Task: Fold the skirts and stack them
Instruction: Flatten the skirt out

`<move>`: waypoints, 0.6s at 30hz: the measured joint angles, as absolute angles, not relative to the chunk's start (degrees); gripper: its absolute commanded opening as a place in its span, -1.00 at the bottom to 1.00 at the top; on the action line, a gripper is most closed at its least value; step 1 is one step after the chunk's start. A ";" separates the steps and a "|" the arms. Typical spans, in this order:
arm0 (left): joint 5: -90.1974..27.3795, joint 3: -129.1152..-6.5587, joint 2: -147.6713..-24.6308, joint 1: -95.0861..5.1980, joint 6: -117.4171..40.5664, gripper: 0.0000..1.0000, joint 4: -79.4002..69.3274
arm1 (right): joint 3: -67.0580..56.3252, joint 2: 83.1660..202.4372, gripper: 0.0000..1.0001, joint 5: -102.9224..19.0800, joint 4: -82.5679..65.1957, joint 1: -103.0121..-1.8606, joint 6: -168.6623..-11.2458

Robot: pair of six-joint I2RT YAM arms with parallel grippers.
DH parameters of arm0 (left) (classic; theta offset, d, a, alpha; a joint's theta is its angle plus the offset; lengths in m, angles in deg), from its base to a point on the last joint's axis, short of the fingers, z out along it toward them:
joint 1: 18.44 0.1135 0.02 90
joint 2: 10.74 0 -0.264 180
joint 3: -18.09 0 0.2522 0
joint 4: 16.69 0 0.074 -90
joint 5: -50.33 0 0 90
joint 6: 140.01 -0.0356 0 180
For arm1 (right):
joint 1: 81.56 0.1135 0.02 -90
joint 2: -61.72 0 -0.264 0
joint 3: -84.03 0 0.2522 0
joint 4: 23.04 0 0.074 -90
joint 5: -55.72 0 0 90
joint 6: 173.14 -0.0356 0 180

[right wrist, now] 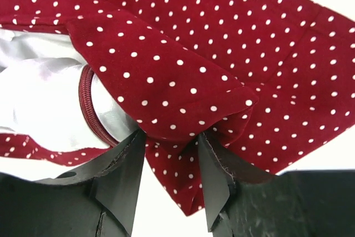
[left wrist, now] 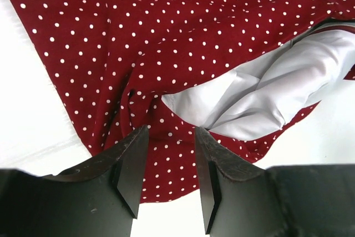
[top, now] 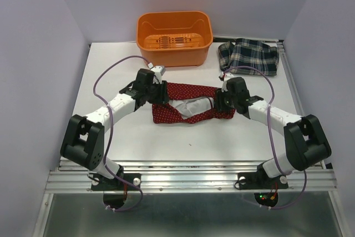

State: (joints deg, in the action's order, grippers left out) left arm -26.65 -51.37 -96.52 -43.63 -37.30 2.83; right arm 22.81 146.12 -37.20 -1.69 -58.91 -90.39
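The red dotted skirt [top: 186, 90] lies spread across the centre of the bench [top: 183, 148], its pale lining [left wrist: 260, 92] showing through the middle. It's thin, limp, light cloth, and that lining looks slippery, so I'd judge the layers slide apart unless both are pinched together near the end corners. The right tool [right wrist: 171, 137], at the skirt's right end, is closing on a raised fold of red fabric. The left tool [left wrist: 169, 137] hovers part open above the left end, with no cloth between its fingers. The plaid skirt [top: 248, 56] sits crumpled at upper right, beside the orange bin [top: 175, 54]
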 measured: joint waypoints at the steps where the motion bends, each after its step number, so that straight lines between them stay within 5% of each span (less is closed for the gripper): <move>1: -26.65 -51.37 -96.81 -43.63 -37.21 0.00 2.83 | 23.09 146.12 -0.04 -36.61 -2.30 -58.65 -90.39; 9: -27.38 -51.37 -96.94 -43.68 -36.55 -0.07 2.63 | 23.37 146.06 -0.87 -30.20 -6.43 -57.88 -88.72; 18: -31.00 -51.37 -96.94 -43.85 -35.72 -0.04 3.00 | 21.21 144.66 -0.99 -26.03 -4.64 -57.88 -87.83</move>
